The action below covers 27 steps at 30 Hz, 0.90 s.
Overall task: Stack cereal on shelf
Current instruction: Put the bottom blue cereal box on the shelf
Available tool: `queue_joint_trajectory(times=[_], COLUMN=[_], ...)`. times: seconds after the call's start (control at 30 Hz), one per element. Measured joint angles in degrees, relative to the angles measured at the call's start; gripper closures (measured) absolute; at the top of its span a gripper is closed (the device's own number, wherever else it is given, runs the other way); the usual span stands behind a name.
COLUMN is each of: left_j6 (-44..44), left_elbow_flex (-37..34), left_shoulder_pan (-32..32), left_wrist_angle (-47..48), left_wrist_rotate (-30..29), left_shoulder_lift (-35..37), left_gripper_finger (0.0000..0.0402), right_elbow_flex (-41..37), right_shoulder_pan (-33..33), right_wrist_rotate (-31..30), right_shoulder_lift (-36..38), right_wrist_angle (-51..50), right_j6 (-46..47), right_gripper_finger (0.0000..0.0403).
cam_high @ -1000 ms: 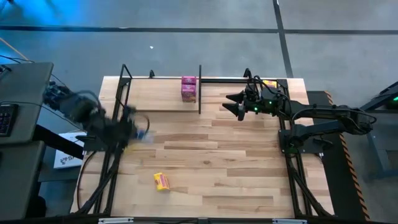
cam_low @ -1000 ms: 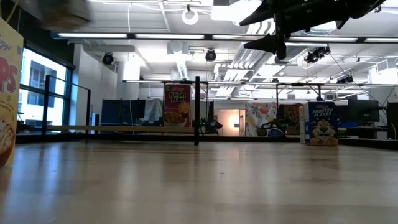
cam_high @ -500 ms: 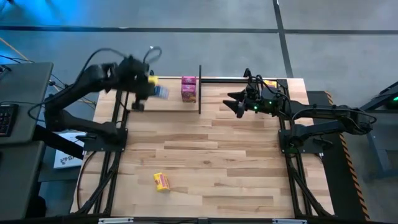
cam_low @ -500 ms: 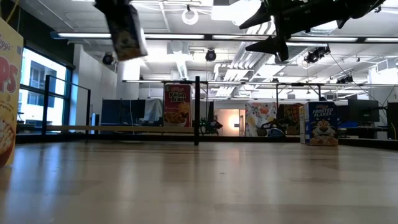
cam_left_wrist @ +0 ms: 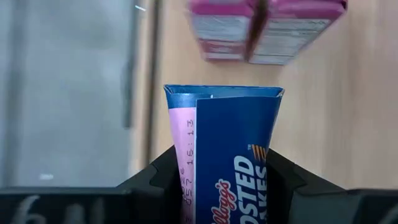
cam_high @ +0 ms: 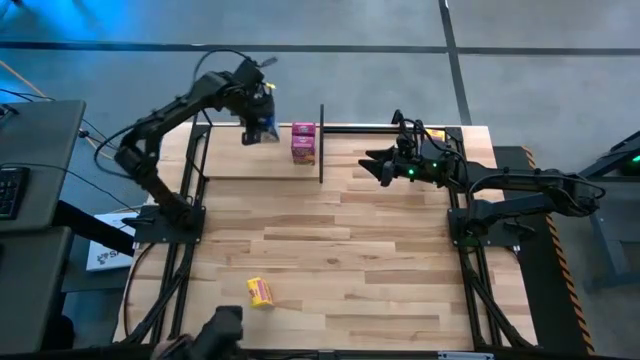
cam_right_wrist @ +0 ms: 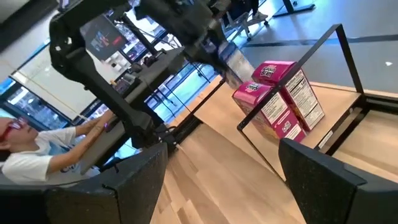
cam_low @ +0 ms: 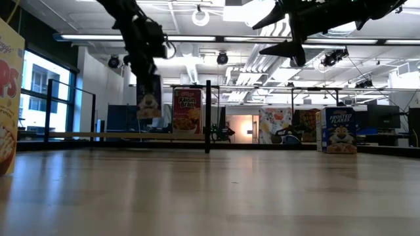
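Observation:
My left gripper [cam_high: 258, 108] hangs over the shelf board [cam_high: 235, 165], shut on a blue cereal box [cam_high: 263, 128] [cam_low: 149, 96] just left of two magenta-pink boxes [cam_high: 303, 142] [cam_left_wrist: 267, 28]. These stand side by side on the board beside a black post [cam_high: 321, 140]. My right gripper [cam_high: 376, 165] [cam_low: 283, 34] hovers open, high over the table's far right. A yellow box [cam_high: 259, 291] lies on the tabletop near the near edge. Another blue box [cam_low: 338, 130] stands at the far right. My left gripper pinches the blue box between its two fingers [cam_left_wrist: 160, 183] at the upper end [cam_low: 147, 78], coming from above and pointing down. The box hangs upright below the fingers, lifted clear of the shelf board, its free end [cam_left_wrist: 221, 93] toward the board.
A big yellow box [cam_low: 8, 98] stands close to the low camera at the left. A dark shape [cam_high: 215, 335] shows at the table's near edge. A person [cam_right_wrist: 25, 155] sits at a desk beyond the table's left side. Bare planks [cam_high: 350, 260] fill the middle.
My left arm has swung from the table's left edge up and over to the far side, carrying the blue box, then lowered it beside the pink boxes over the shelf board. A dark shape has appeared at the near edge.

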<state>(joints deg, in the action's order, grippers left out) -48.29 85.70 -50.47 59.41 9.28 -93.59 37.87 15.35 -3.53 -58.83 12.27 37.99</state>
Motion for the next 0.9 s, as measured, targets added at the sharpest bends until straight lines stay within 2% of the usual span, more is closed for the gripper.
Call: queue_joint_trajectory(times=[0.2,0.43,0.9], left_j6=[0.95,-4.40,-1.16], left_elbow_flex=[0.03,0.05,0.23], left_shoulder_pan=[-0.12,-0.42,-0.54], left_wrist_angle=[3.34,0.36,0.24], left_wrist_rotate=[1.09,-4.98,-2.30], left_shoulder_lift=[-4.07,-3.99,-8.33], left_gripper_finger=[0.0270,0.0270,0.0270], right_elbow_flex=[0.00,0.00,0.00], right_shoulder_pan=[0.00,0.00,0.00], right_wrist_rotate=[0.02,0.02,0.07], right_shoulder_lift=[-0.02,-0.02,-0.02], right_wrist_angle=[-1.80,-5.15,-10.95], right_j6=[-1.56,-2.25,-2.44], right_gripper_finger=[0.0098,0.0098,0.0098])
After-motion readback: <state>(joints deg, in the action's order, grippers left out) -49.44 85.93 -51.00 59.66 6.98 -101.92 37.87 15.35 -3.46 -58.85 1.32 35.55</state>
